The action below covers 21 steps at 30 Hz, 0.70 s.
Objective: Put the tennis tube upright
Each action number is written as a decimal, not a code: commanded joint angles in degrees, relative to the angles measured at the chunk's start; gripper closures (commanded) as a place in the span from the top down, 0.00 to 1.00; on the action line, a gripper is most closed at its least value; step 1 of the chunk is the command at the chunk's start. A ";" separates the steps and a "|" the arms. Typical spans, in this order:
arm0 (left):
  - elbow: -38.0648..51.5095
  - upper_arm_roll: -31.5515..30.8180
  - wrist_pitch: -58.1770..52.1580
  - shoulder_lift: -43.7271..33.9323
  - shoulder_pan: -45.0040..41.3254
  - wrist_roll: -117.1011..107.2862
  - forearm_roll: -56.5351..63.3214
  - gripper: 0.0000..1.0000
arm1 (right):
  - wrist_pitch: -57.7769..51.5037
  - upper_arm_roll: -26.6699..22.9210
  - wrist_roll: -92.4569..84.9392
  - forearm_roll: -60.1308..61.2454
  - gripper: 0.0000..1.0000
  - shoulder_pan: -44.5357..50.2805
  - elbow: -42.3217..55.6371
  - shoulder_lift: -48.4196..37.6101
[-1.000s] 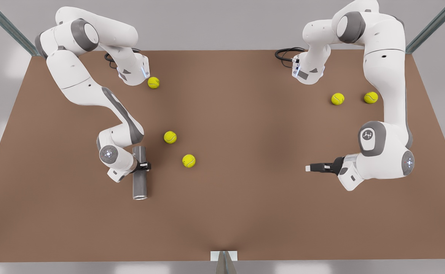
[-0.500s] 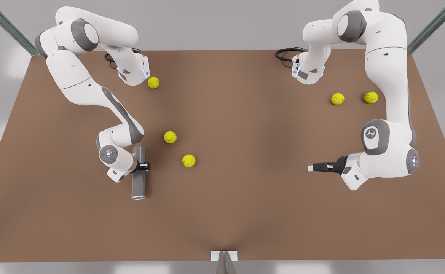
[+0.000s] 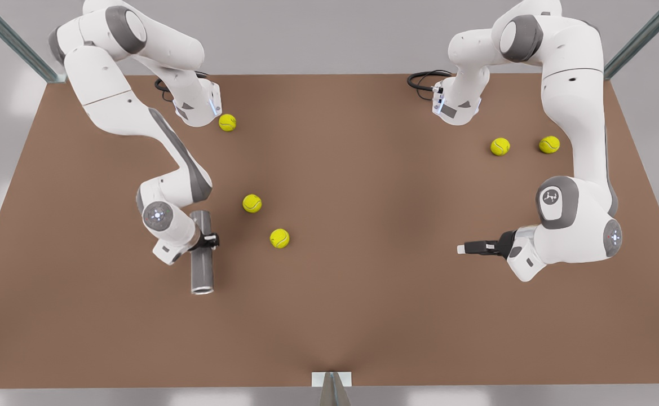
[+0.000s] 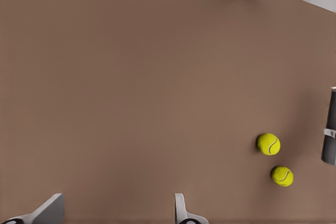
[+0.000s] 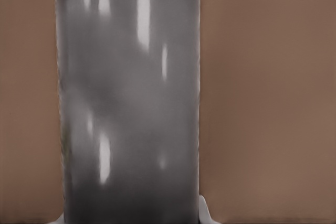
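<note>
Nearest the camera in the front view, the tennis tube is held on its side just above the brown table, toward the front view's left, its lighter rim end pointing to the near edge. Up close in the right wrist view the tennis tube is a dark-grey glossy cylinder against the table, with a white fingertip touching its side. That makes the arm on the front view's left the right arm, and the right gripper is clamped across the tube's middle, 1 finger on each side. At about the same depth on the front view's right, the left gripper hangs over bare table with its fingers pointing toward the middle; its wrist view has the 2 fingertips well apart, so it is spread wide and holding nothing, and this arm waits. Just beyond the tube sit 2 tennis balls: 1 near the tube's middle and 1 a little farther back, both apart from the tube. Farther back on the front view's right lie 2 more balls near each other. Farthest, a 5th ball rests just beside the right arm's base.
</note>
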 commanded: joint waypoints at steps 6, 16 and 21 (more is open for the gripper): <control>0.00 0.08 -0.09 -0.71 0.46 0.00 0.12 0.99 | -3.35 3.21 0.12 0.14 0.75 0.86 2.29 -1.15; 0.09 0.17 0.00 -0.80 0.90 0.00 0.47 1.00 | -5.64 3.92 -15.34 -0.56 0.75 12.02 9.06 0.70; 0.00 0.26 -0.09 -0.88 1.95 0.00 0.30 0.99 | -5.99 3.21 -33.35 -3.55 0.75 16.94 12.92 2.72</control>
